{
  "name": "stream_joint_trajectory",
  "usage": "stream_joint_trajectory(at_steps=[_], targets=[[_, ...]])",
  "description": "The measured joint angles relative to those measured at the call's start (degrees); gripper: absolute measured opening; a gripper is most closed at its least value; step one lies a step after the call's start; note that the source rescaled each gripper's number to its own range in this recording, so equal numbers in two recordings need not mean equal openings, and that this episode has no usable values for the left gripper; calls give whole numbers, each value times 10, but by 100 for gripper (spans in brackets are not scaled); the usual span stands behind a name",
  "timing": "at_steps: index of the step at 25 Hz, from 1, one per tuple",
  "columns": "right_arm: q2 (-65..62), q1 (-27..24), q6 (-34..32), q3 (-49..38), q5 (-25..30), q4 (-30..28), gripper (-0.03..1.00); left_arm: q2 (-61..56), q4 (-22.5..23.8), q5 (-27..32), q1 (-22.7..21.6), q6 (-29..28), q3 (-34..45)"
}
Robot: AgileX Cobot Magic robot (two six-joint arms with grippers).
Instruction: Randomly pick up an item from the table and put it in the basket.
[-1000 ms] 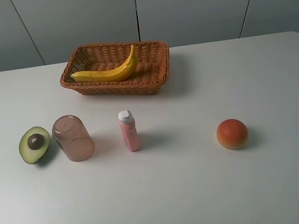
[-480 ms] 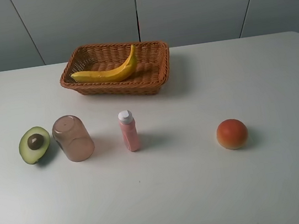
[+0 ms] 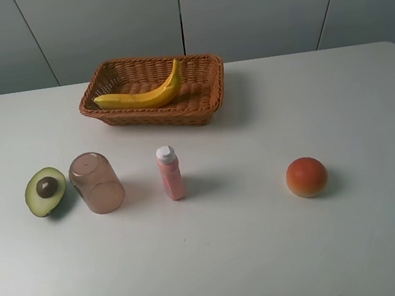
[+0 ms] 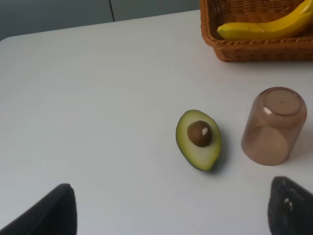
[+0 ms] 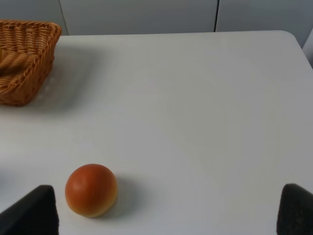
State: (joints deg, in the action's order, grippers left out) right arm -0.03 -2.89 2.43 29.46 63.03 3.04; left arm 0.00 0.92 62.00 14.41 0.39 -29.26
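Note:
The yellow banana lies inside the orange-brown wicker basket at the back of the white table; both also show in the left wrist view, banana in basket. The basket's corner shows in the right wrist view. My left gripper is open and empty, high over the table near the avocado half. My right gripper is open and empty, high above the table near the orange-red fruit. Neither arm shows in the exterior view.
A halved avocado lies at the left beside an upside-down brown translucent cup. A pink bottle with a white cap stands in the middle. A round orange-red fruit sits at the right.

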Motion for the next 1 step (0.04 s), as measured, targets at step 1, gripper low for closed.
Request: stream_joint_trajectory(at_steps=[1], targets=[[0, 0, 0, 0, 0, 0, 93, 0, 0, 0, 0, 0, 0]])
